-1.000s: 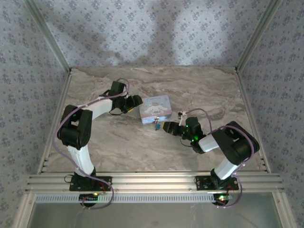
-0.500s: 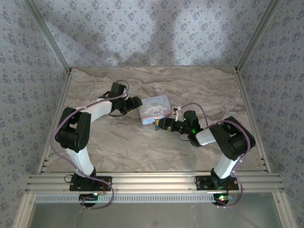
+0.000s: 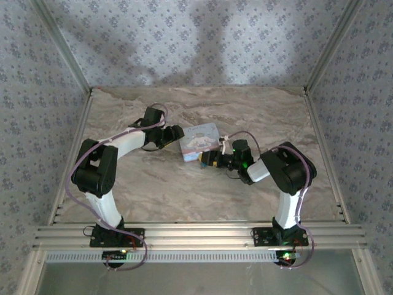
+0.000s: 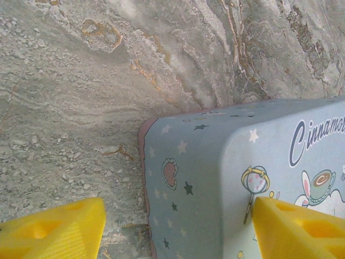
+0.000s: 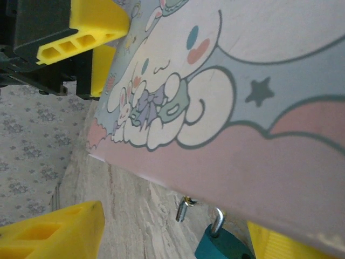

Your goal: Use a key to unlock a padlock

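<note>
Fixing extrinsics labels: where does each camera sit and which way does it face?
Top external: above and behind the bases, facing down over the table; both arms, left hand and right hand at the tin.
Left wrist: on the left arm, facing down at the tin's corner; its yellow fingers at the bottom.
Right wrist: low on the right arm, facing across the tin's lid; its own fingers below, teal padlock between them.
Shared: all three see the tin; the right wrist view also catches the left hand.
</note>
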### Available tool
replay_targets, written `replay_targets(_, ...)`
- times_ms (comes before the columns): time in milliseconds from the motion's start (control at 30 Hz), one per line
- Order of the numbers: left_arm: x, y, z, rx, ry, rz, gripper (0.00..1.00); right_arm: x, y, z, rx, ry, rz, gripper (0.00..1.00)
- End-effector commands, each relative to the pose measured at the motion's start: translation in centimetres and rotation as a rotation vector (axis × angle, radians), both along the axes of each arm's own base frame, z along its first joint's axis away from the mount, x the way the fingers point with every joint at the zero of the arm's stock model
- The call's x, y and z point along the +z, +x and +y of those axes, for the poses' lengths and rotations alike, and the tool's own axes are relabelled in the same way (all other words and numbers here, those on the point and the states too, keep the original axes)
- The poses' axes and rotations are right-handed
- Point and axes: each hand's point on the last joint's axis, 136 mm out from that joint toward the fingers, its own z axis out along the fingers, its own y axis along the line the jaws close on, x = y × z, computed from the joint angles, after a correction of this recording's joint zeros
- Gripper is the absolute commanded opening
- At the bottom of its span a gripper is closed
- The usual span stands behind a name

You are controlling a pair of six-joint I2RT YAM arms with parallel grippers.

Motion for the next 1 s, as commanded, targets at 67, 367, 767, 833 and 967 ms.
replay_targets(67,-1.1,-1.8,0.4,-0.007,0.056,0.065,0.71,0.5,0.3,0.7,0.023,0.054,-0.002,0.70)
replay_targets(367,-1.2,-1.9,0.2,-0.009,0.060,0.067,0.71,0.4,-0.1,0.9,0.039,0.083,0.007,0.62)
replay_targets(767,-1.1,-1.9,0.1,-0.009,0.061,0.064,0.72,-0.3,-0.7,0.4,0.033,0.078,0.042,0.49)
replay_targets(833,-1.1,-1.9,0.1,-0.007,0.061,0.066,0.71,-0.5,-0.7,0.3,0.029,0.074,0.048,0.48)
replay_targets(967,-1.1,-1.9,0.2,-0.007,0.061,0.065,0.71,-1.1,-0.8,0.0,0.020,0.062,0.075,0.44)
